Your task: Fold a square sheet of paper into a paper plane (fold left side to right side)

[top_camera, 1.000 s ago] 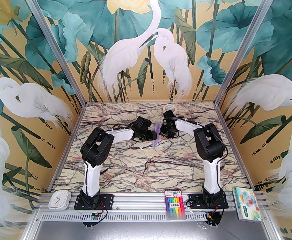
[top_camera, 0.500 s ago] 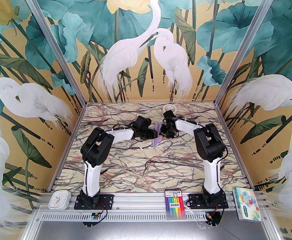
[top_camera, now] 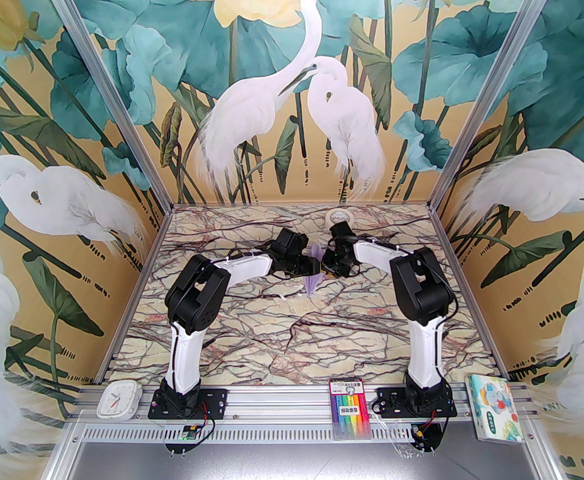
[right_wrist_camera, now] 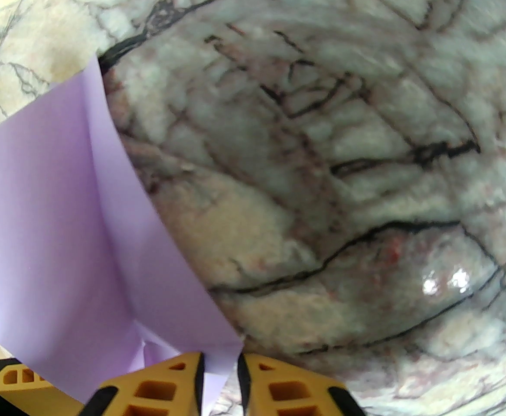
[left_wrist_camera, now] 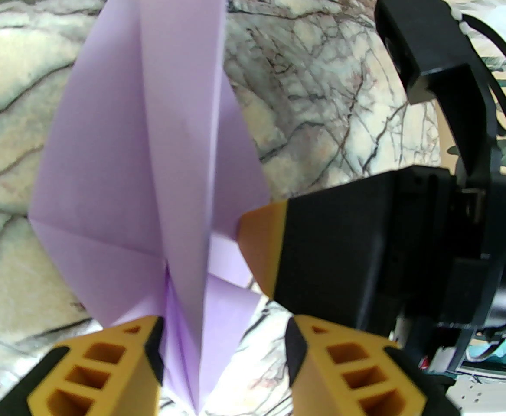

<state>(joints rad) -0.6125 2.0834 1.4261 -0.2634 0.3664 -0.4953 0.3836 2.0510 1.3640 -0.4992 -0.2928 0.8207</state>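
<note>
Plane [top_camera: 313,269] at mid-table between both grippers, long axis near-far, tip near. Left gripper [left_wrist_camera: 224,327] released, jaws astride keel from left. Right gripper [right_wrist_camera: 219,362] almost closed over right flap edge; real pinch, cannot tell. You carry left wing rightward over keel.

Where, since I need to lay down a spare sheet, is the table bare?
Bare: the near marble table between the left arm and right arm, up to the marker pack; also the far-left corner. Crowded: the middle, where left hand and right hand meet at the paper plane, tape roll behind.
</note>
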